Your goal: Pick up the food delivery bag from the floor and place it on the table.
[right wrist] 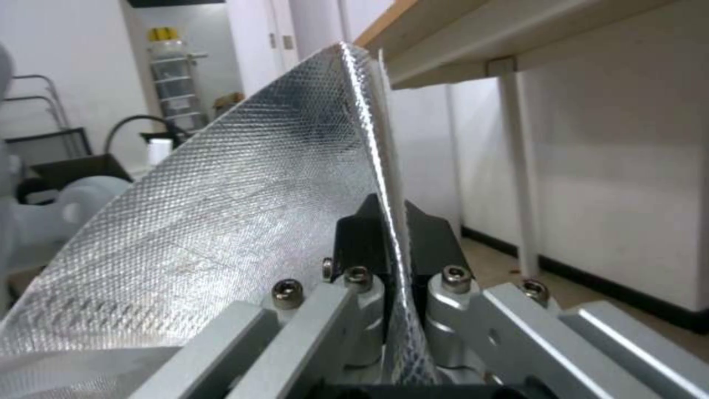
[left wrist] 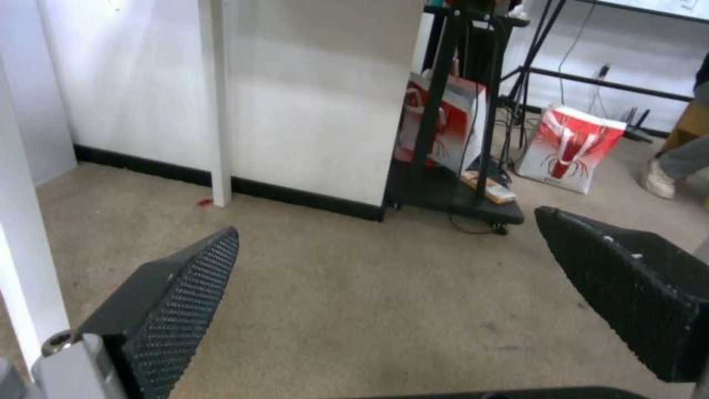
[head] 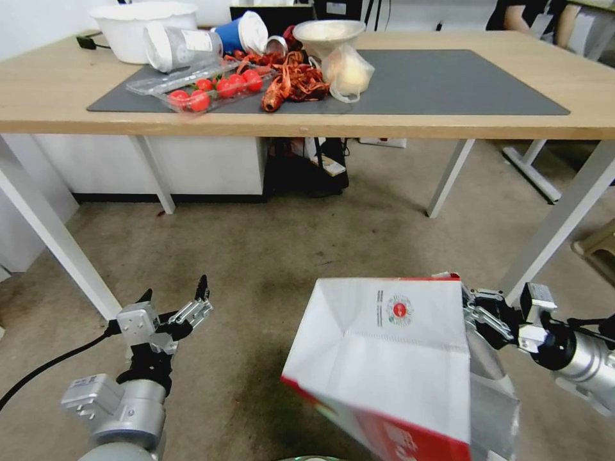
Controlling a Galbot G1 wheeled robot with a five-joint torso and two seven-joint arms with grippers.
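The food delivery bag [head: 384, 358], white with red sides and a small round red logo, hangs tilted low at my front right, above the floor [head: 269, 256]. My right gripper [head: 473, 315] is shut on its top edge. In the right wrist view the right gripper [right wrist: 390, 221] pinches the bag's wall, whose silver foil lining [right wrist: 221, 221] faces the camera. My left gripper [head: 176, 296] is open at the lower left, apart from the bag. In the left wrist view the left gripper [left wrist: 384, 266] holds nothing, with only floor between its fingers [left wrist: 177, 299]. The table [head: 448, 125] with its dark grey mat [head: 448, 83] stands ahead.
The mat's left half holds a tray of tomatoes [head: 214, 86], crayfish [head: 291, 80], a small clear plastic bag [head: 349, 73], cups and a white bowl [head: 138, 25]. White table legs [head: 54, 237] [head: 557, 224] flank the floor space. Red-and-white bags [left wrist: 569, 147] stand by a black stand.
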